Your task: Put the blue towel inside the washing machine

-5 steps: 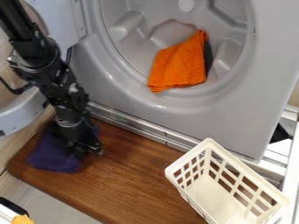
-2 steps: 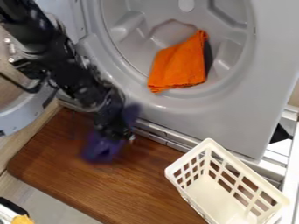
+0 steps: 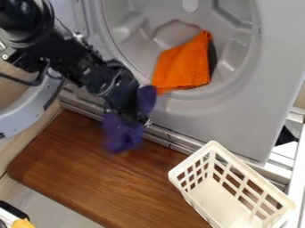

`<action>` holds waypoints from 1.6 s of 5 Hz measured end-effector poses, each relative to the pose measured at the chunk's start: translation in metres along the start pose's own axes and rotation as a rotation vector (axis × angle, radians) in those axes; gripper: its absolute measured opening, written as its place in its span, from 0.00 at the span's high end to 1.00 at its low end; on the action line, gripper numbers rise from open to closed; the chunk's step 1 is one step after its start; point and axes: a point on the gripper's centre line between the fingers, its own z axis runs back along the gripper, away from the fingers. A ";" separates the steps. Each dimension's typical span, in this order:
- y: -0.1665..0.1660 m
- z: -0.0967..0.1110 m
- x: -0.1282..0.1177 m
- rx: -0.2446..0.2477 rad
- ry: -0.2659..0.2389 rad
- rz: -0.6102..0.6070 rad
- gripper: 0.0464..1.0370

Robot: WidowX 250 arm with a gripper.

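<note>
- The arm (image 3: 71,60) comes in from the upper left and slants down toward the middle of the view; a dark cable (image 3: 21,81) hangs off its left side;
- The gripper (image 3: 140,119) points down over the front edge of the washer (image 3: 232,122), just outside the round opening;
- It is closed on the towel (image 3: 122,133), with cloth bunched around it; blur and the bunched cloth make it hard to say how far apart the fingers stand;
- The towel is outside the drum (image 3: 173,33); its lower part hangs down and to the left of the gripper, in front of the rail (image 3: 174,139), and another part stands up on the gripper's right side, near the lower left of the rim;
- Inside the washer an orange cloth (image 3: 183,62) lies folded toward the bottom of the opening, with a dark piece (image 3: 212,55) along its right edge;
- The door (image 3: 30,111) stands open at the left, partly behind the arm;
- A wooden board (image 3: 101,178) lies below the rail;
- A cream basket (image 3: 217,153) with slotted sides sits upright at lower right, overlapping the board in view;
- Something yellow (image 3: 22,223) shows in the bottom left corner
</note>
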 end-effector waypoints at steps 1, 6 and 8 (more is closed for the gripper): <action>0.000 0.005 0.023 -0.026 -0.056 -0.015 0.86; 0.021 -0.014 0.112 -0.098 -0.138 -0.142 0.81; 0.024 -0.022 0.109 -0.106 -0.099 -0.132 0.22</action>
